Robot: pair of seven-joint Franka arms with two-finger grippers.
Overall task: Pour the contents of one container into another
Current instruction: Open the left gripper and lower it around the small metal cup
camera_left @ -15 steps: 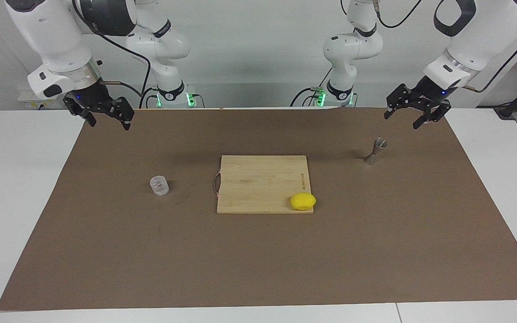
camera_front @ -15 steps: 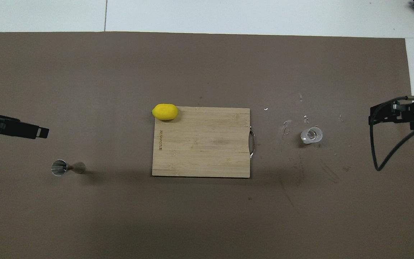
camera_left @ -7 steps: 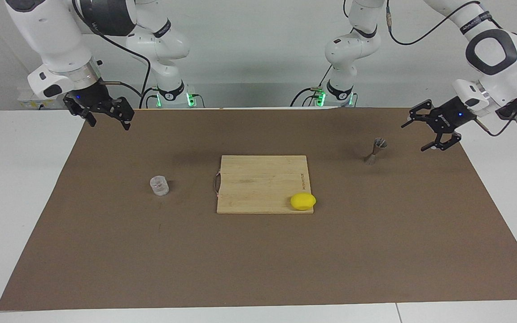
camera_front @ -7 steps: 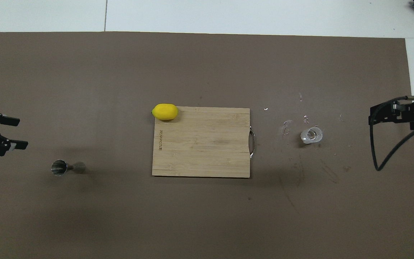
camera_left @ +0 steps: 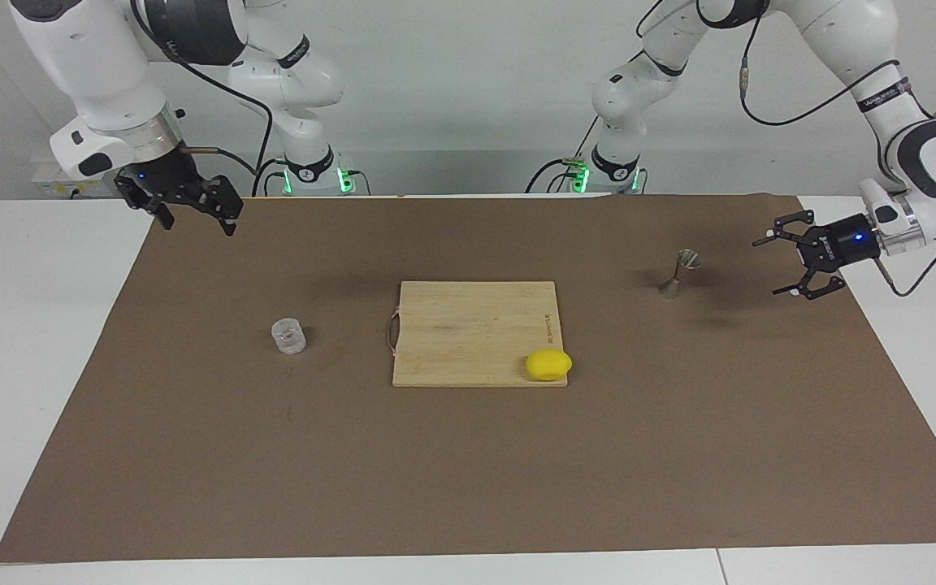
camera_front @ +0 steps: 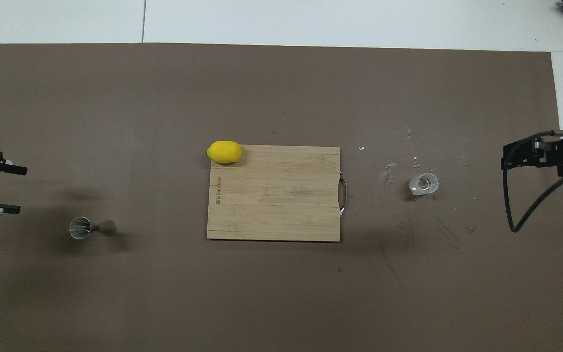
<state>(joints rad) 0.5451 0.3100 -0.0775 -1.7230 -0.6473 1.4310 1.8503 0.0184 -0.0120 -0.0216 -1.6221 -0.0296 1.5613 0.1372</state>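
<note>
Your left tool hangs spread, turned sideways beside the upright jigger, probably to grip its waist. Your right tool waits spread, well apart from the glass cup flanking the cutting board.

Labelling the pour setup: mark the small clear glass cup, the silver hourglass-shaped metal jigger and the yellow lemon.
Clear glass cup [camera_left: 288, 336], facing view, side wall.
Silver metal jigger [camera_left: 678, 274], facing view, narrow waist.
Yellow lemon [camera_front: 224, 152], overhead view, top middle.
</note>
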